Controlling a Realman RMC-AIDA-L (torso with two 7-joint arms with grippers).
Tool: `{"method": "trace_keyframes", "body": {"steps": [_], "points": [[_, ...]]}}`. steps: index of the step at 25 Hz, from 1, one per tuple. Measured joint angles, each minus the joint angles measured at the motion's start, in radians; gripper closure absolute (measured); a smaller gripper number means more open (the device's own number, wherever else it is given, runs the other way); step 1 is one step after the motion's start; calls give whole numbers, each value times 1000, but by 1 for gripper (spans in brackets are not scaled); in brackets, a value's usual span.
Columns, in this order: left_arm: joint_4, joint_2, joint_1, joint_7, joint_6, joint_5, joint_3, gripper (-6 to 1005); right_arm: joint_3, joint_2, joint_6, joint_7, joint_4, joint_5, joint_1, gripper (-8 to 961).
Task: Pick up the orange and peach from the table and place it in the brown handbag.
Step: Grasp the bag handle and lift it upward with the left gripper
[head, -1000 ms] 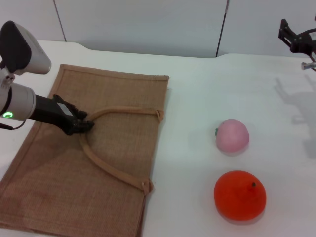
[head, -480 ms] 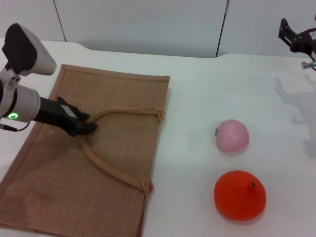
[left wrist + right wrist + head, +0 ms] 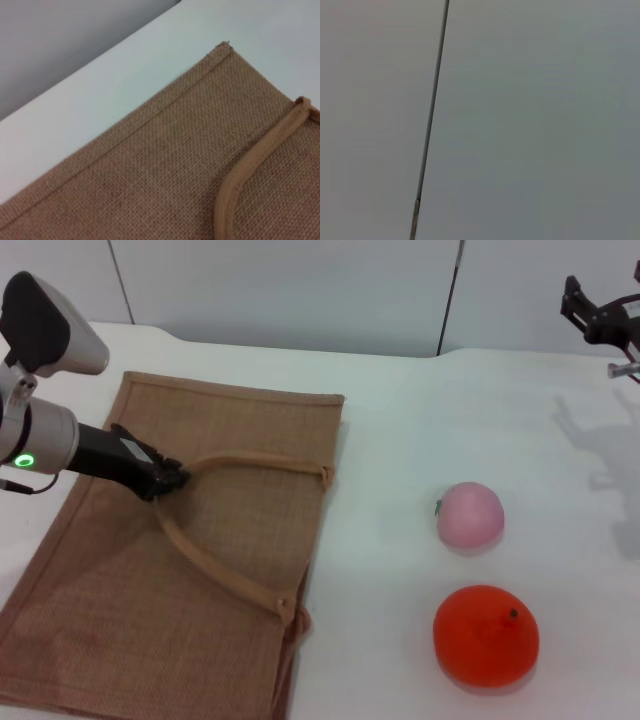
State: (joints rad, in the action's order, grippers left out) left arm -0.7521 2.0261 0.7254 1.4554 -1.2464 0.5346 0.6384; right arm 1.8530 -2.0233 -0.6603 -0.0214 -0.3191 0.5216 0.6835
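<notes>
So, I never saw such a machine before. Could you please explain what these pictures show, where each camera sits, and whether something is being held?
This is a robot with two arms, each ending in a gripper. The head view looks down from the robot's head at a white table. On it lie a flat brown handbag, a pink peach and an orange. The left gripper is closing on the handbag's strap handle. The right gripper is parked high at the far right, away from the fruit. The left wrist camera shows the bag's weave and strap up close. The right wrist camera sees only a plain wall.
</notes>
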Motion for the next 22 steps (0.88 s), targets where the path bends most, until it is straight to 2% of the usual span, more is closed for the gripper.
{"method": "trace_keyframes", "body": {"steps": [4, 7, 10, 11, 13, 16, 22], "points": [[-47, 2, 2, -8, -27, 4, 0, 862, 0, 0, 11, 0, 0, 0, 2, 111], [-134, 3, 2, -31, -80, 22, 0, 875, 0, 0, 13, 0, 0, 0, 2, 112], [-264, 5, -13, -62, -167, 77, 0, 880, 5, 0, 13, -3, 0, 0, 2, 112], [-350, 4, -25, -89, -207, 113, 0, 880, 12, 0, 14, -4, 0, -1, 1, 113], [-374, 4, -28, -97, -218, 121, 0, 881, 34, 0, 14, -6, -1, -2, 0, 113], [-544, 3, -36, -157, -281, 145, 0, 882, 77, 0, 14, -8, -11, -2, -4, 113], [-754, 1, -33, -223, -349, 193, -2, 884, 139, 0, 22, -11, -39, -16, -11, 115]]}}
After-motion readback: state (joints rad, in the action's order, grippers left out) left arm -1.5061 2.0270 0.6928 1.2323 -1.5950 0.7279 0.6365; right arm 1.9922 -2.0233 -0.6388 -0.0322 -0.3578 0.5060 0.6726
